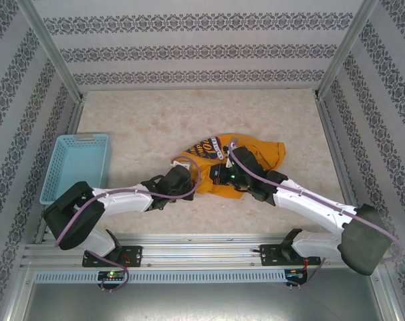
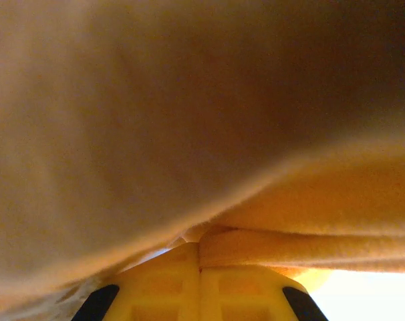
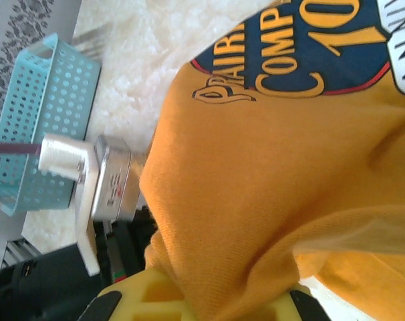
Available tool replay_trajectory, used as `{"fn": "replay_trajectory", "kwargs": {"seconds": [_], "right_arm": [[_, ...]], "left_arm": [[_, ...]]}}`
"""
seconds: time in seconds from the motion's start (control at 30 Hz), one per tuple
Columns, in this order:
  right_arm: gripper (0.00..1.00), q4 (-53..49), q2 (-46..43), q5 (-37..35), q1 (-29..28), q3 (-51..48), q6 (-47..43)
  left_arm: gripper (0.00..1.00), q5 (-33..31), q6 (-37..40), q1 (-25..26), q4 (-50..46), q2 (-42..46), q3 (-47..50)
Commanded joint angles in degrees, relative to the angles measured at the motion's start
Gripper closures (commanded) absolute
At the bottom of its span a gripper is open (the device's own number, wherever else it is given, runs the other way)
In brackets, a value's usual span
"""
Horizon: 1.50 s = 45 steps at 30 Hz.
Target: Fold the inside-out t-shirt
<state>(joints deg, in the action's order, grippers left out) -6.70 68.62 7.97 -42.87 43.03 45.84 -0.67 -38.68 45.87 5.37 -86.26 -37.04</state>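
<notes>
The mustard orange t-shirt (image 1: 246, 160) lies bunched at the table's middle, its dark round emblem (image 1: 206, 147) with cream lettering facing up at the left. My left gripper (image 1: 189, 179) sits at the shirt's near-left edge. In the left wrist view its yellow fingers (image 2: 242, 287) are pressed together with a folded hem (image 2: 289, 246) pinched at their tips, and cloth drapes over the lens. My right gripper (image 1: 226, 175) is raised over the shirt's middle. In the right wrist view it (image 3: 209, 301) is shut on a bunch of orange fabric (image 3: 256, 200), with the emblem (image 3: 309, 47) beyond.
A light blue perforated basket (image 1: 75, 164) stands at the table's left side and appears again as the basket (image 3: 42, 127) in the right wrist view. The left arm's wrist camera (image 3: 112, 177) sits close beside the right gripper. Patterned walls enclose the marble-look table (image 1: 156, 114).
</notes>
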Motion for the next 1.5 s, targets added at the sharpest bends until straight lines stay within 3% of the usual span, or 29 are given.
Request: {"fn": "replay_trajectory", "kwargs": {"seconds": [0.0, 0.13, 0.2, 0.27, 0.43, 0.53, 0.73, 0.93, 1.1, 1.3, 1.4, 1.47], "right_arm": [[1.00, 1.21, -3.19, 0.98, 0.58, 2.99, -2.41], [1.00, -0.64, -6.76, 0.97, 0.36, 0.56, -2.74], [1.00, -0.41, -8.55, 0.33, 0.41, -1.37, -2.54], [1.00, -0.20, -9.15, 0.66, 0.27, -2.68, -1.79], [1.00, -3.55, -8.44, -2.75, 0.08, -3.52, -2.41], [1.00, -6.93, -9.37, -6.31, 1.42, -4.06, -4.22], [1.00, -6.62, -12.50, -3.29, 4.82, -5.59, -5.53], [1.00, -4.46, -11.64, -0.66, 4.85, -4.57, -4.90], [1.00, -4.40, -11.57, -1.35, 4.69, -3.59, -4.72], [1.00, -7.21, -9.67, -1.74, 4.64, -1.19, -6.42], [1.00, -10.93, -9.88, -2.69, 4.64, -0.14, -7.10], [1.00, -13.07, -11.10, -3.38, 4.85, -0.48, -8.21]], "left_arm": [[1.00, -4.98, -2.83, -2.78, -5.19, -2.15, 1.47], [1.00, -7.85, -4.27, -9.30, -11.89, -3.98, -1.05], [1.00, -6.02, -4.75, -14.01, -11.85, -5.19, -1.38], [0.99, -4.43, -3.51, -15.62, -9.81, -4.97, -1.65], [0.66, 1.83, 1.18, -14.57, -7.38, 0.38, -3.48], [0.50, 2.02, 5.38, -12.98, -8.90, 6.85, -2.81], [0.25, 5.05, 10.38, -12.71, -9.13, 15.49, -0.27], [0.32, 16.13, 9.24, -11.11, -3.91, 8.96, -2.90], [0.29, 12.11, 9.09, -4.74, -1.18, 9.73, -1.68], [0.20, 12.92, 6.63, -3.97, 2.70, 6.09, -1.69], [0.32, 11.73, 6.29, -4.00, 2.87, 3.60, -3.52], [0.47, 9.84, 7.15, -3.99, 1.38, 1.56, -5.71]]}}
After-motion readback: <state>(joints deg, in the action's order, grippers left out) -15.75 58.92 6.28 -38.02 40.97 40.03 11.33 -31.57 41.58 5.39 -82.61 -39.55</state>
